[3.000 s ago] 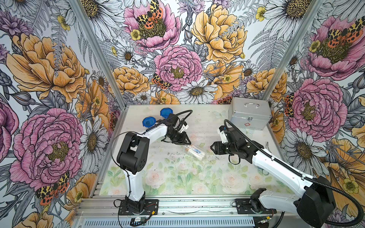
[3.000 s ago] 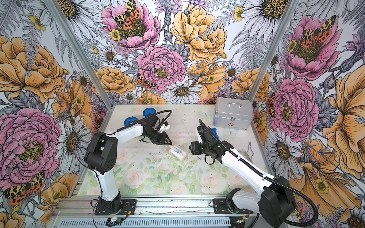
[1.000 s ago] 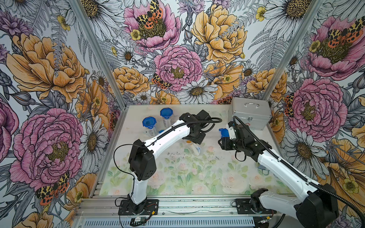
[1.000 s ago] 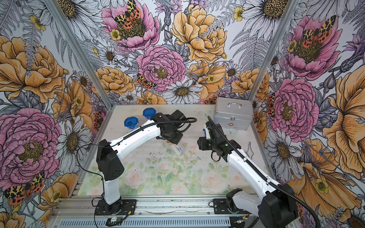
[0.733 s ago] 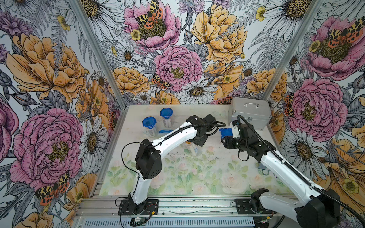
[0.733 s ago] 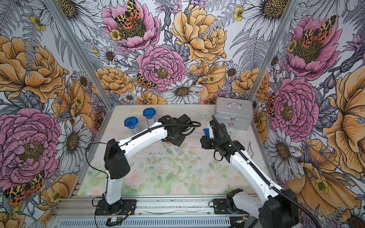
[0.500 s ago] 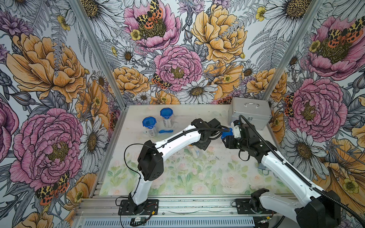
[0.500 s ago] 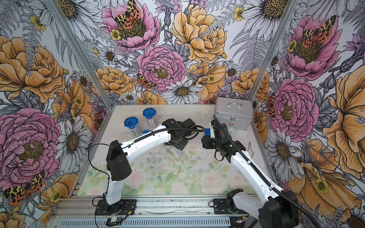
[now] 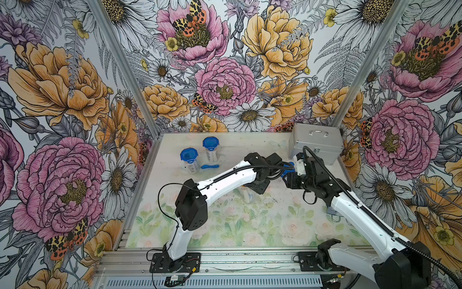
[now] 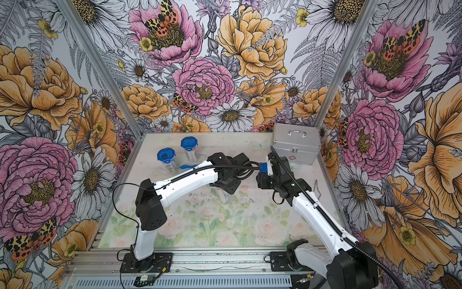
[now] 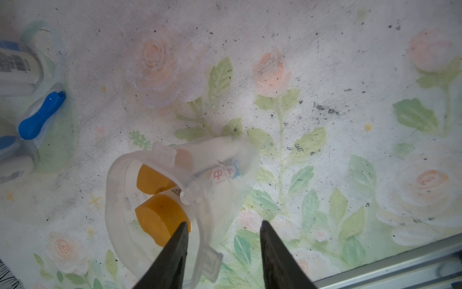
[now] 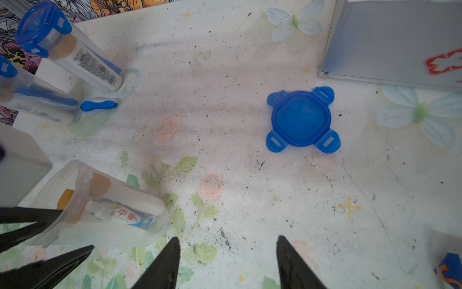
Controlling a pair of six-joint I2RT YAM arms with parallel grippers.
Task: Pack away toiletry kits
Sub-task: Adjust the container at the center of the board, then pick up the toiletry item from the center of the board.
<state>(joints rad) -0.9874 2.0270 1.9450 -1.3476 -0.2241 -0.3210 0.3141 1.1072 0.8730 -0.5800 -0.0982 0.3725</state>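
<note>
A lidless clear cup (image 11: 160, 155) stands mid-table with its mouth facing up. It holds two white gold-capped bottles (image 11: 160, 217) and a small toothpaste tube (image 11: 222, 172). My left gripper (image 11: 223, 222) is open over its rim, one finger inside the mouth and one outside, the rim loose between them. The same cup (image 12: 105, 225) shows in the right wrist view. A loose blue four-tabbed lid (image 12: 302, 120) lies flat on the table. My right gripper (image 12: 228, 237) hangs open and empty short of it. In both top views the arms' wrists meet over the table's middle.
Two lidded cups (image 9: 189, 155) (image 9: 210, 143) stand at the back left, with a blue toothbrush (image 9: 210, 166) lying beside them. The silver case (image 9: 315, 143) sits closed in the back right corner, close behind the loose lid. A thin metal item (image 10: 316, 187) lies near the right edge.
My left arm swung right to the table's middle. The cup, earlier on its side, now stands, and the left jaws have spread apart. The right arm drew back toward the case.
</note>
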